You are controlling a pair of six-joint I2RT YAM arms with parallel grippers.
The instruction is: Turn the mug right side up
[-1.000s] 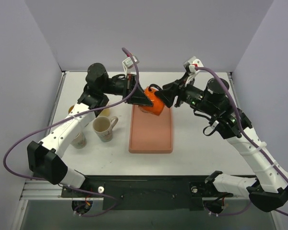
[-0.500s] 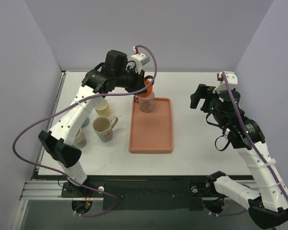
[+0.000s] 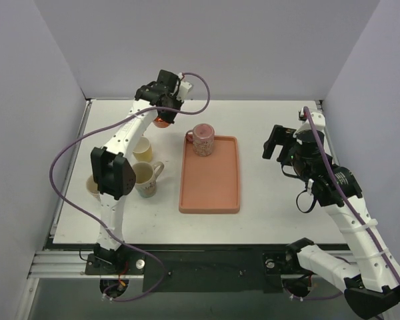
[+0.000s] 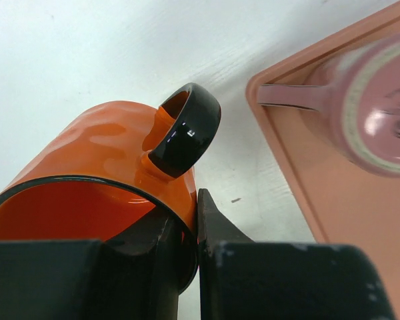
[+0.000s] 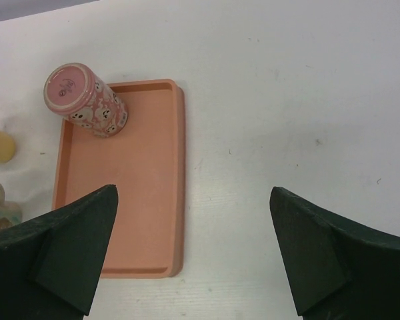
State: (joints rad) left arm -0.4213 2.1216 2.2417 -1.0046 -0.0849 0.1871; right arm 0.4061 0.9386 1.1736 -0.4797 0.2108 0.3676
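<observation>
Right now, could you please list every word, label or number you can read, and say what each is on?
None legible.
Pink mug, upturned base: a faint stamp, too blurred to read.
Cream mug: printed pattern, no lettering discernible.
Orange mug: plain.

salmon tray lies flat; left of it stand a yellow cup and cream mug

In my left gripper I see an orange mug, black rim and handle; to its right, a pink mug patterned with white faces, salmon tray.
</observation>
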